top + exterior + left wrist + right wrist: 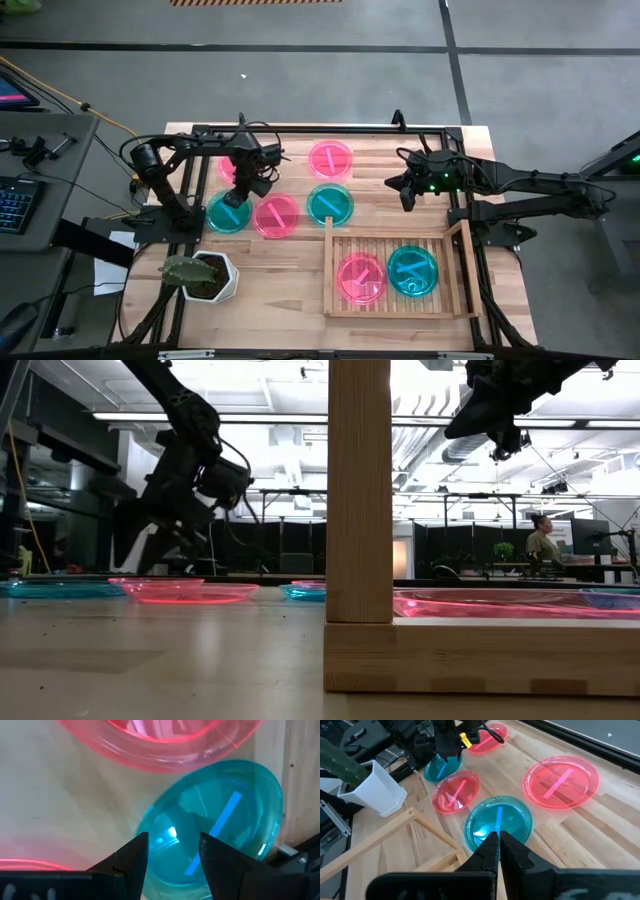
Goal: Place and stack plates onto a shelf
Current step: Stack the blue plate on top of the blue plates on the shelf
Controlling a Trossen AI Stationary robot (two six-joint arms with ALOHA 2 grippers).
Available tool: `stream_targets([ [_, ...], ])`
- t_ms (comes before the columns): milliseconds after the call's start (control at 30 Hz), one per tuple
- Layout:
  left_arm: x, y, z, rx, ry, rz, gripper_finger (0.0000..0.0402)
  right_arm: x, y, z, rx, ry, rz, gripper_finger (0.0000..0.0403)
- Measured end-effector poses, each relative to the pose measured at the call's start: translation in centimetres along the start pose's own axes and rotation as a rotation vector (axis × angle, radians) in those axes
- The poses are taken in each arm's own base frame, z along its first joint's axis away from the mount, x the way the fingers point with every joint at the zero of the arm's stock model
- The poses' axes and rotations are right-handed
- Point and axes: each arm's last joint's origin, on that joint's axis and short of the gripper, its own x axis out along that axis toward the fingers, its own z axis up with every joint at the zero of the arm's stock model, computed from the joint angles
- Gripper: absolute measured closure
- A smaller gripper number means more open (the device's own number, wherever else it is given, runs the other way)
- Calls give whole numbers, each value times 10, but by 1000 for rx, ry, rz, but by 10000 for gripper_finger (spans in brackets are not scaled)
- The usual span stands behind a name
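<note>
My left gripper (237,197) is open and points down over a teal plate (226,220) lying flat near the table's left edge. In the left wrist view its fingertips (172,842) stand above the plate (225,800), one on each side of the plate's near rim. Beside that plate lie a pink plate (277,215), a teal plate (329,204), a pink plate (331,158) and a half-hidden pink one (226,166). The wooden shelf (395,237) holds one pink plate (361,278) and one teal plate (413,270), side by side. My right gripper (408,197) is shut and empty, raised over the table's far right.
A white hexagonal plant pot (215,275) stands at the near left of the table. The shelf's raised rim and corner post (360,490) stand up at the near right. Bare wood lies between the pot and the shelf. A person shows far off in the room (543,540).
</note>
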Motion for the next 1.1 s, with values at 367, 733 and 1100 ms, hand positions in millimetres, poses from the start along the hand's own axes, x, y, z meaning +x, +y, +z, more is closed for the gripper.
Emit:
stream_targets([
  [367, 5, 2, 3, 31, -12, 53, 241, 0, 0, 0, 0, 0, 0, 402],
  [733, 4, 5, 5, 52, -29, 100, 241, 0, 0, 0, 0, 1, 0, 402],
  [1100, 23, 1, -5, 89, -2, 56, 241, 0, -1, -1, 0, 4, -11, 402],
])
